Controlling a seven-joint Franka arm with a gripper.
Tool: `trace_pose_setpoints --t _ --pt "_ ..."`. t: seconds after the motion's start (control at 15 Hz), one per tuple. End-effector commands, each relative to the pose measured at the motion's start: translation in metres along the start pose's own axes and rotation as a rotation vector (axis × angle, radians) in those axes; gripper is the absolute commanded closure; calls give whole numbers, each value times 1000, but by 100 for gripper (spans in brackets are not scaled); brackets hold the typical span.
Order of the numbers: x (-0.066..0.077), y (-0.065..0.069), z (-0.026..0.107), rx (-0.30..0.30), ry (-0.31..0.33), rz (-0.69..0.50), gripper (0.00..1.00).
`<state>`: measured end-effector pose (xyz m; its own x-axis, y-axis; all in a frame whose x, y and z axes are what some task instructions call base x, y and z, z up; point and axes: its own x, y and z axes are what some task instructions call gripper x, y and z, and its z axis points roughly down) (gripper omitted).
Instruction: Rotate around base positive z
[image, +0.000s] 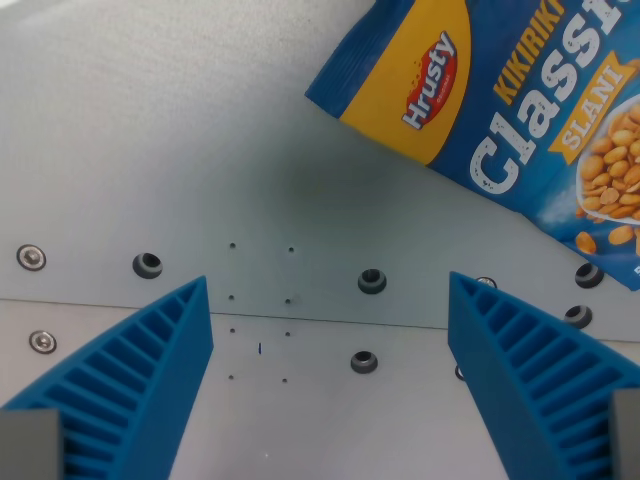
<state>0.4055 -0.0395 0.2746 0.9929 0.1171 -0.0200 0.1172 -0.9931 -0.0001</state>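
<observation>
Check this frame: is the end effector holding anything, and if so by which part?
Nothing is held. The end effector is open, only bare metal table between its blue fingers; the Hrusty peanut bag lies apart, untouched.

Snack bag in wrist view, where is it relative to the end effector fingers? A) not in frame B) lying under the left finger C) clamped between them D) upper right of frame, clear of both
D. The blue and yellow snack bag lies in the wrist view's upper right, apart from both blue fingers, and the end effector stands open with only bare metal table in the gap.
</observation>
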Motion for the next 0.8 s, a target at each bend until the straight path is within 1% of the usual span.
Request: trace_pose_setpoints --t 0.07,0.8 --pt "0 0 -3 -2 9 -14 0" --pt "0 0 -3 -6 9 -160 0"
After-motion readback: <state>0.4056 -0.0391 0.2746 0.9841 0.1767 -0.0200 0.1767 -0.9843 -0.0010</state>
